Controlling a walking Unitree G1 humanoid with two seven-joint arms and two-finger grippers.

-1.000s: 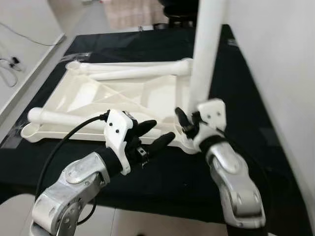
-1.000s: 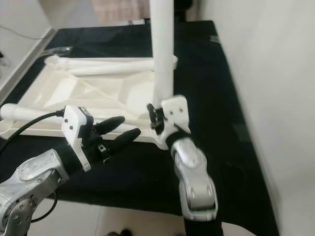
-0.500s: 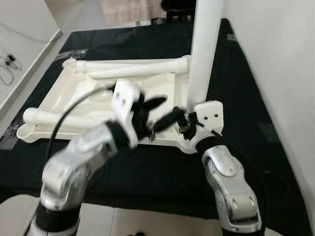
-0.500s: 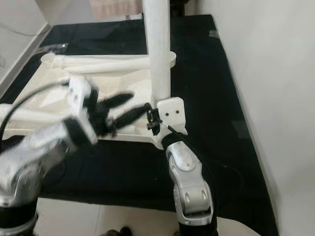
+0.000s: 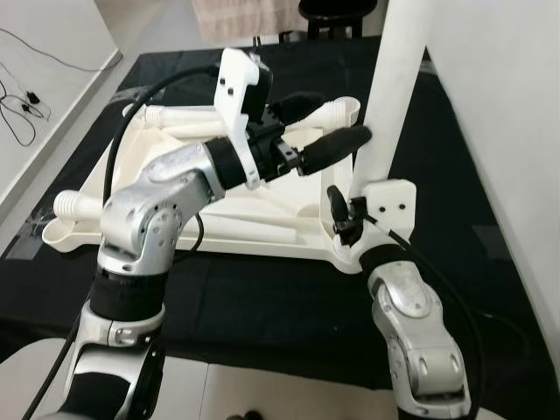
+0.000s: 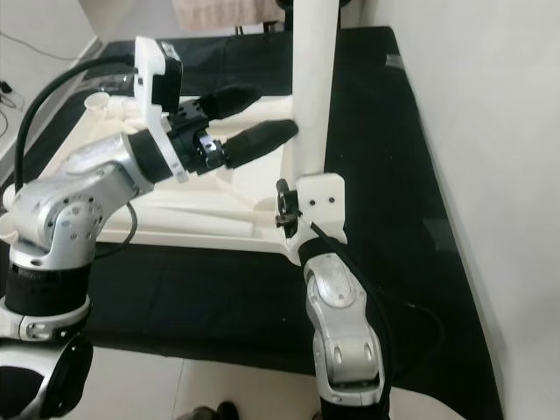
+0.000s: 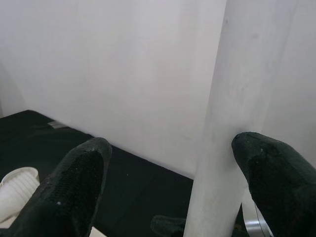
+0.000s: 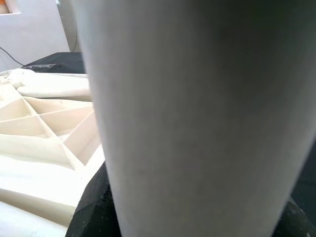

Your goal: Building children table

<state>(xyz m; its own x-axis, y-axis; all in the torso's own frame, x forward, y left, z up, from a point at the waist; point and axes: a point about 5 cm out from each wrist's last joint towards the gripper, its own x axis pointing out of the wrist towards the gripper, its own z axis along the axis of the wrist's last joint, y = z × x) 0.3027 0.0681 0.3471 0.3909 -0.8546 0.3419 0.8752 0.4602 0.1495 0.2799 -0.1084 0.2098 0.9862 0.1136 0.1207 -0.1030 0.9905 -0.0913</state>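
A white children's table top (image 5: 131, 166) lies upside down on the black table (image 5: 262, 297). One white leg (image 5: 394, 79) stands upright in its near right corner. My right gripper (image 5: 353, 219) is shut on the base of that leg; the leg (image 8: 197, 123) sits between dark fingers (image 8: 94, 207) in the right wrist view. My left gripper (image 5: 341, 116) is raised and open beside the leg, a little above mid-height. In the left wrist view the leg (image 7: 232, 123) stands against one fingertip (image 7: 276, 173), the other fingertip (image 7: 74, 182) apart from it.
Loose white legs lie on the table top: two along the far side (image 5: 192, 118), one at the near left (image 5: 74, 206). A white wall (image 5: 499, 131) runs close along the right. Pale floor with cables (image 5: 26, 96) lies left. A dark stool (image 5: 332, 9) stands behind.
My left arm has swung up from the table's front edge, across the table top, to the upright leg. My right gripper has stayed on the leg's base.
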